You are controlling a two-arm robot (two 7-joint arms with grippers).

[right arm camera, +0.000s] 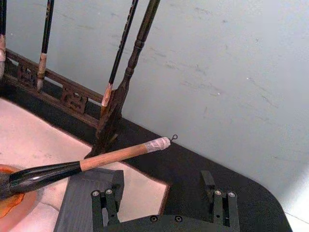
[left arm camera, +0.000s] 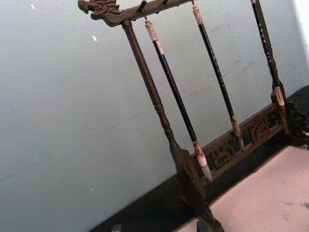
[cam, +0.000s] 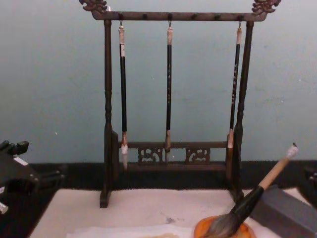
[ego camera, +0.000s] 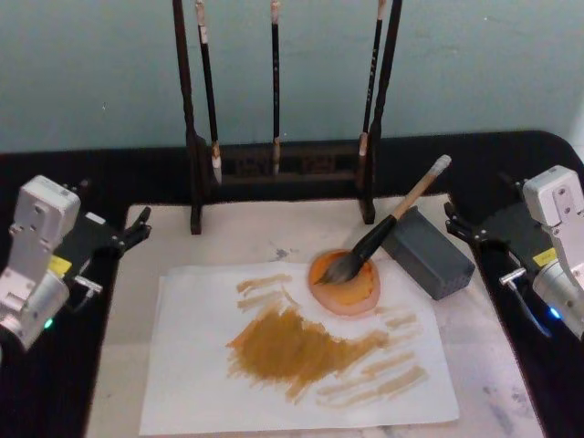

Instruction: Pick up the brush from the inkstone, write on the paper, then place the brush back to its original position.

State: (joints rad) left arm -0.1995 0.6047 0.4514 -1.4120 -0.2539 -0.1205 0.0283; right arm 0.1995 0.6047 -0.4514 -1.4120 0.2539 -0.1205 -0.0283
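Brush (ego camera: 388,226): tan wood handle, bushy bristles in round orange inkstone (ego camera: 360,294), handle on grey block (ego camera: 429,251). L gripper (ego camera: 135,228), R gripper (right arm camera: 162,178) at table's side edges: fingers spread, empty.

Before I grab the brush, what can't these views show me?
Head view: brush bristles cover the inkstone's middle; rack top cut by the upper edge.
Chest view: paper mostly below the bottom edge.
Right wrist view: bristles mostly past the left edge.
Parked: left gripper, right gripper.

- The left arm (ego camera: 36,265) sits at nine o'clock in the head view, its left gripper (ego camera: 130,232) spread and empty.
- The right arm (ego camera: 558,251) sits at three o'clock, its right gripper (ego camera: 464,228) likewise parted.
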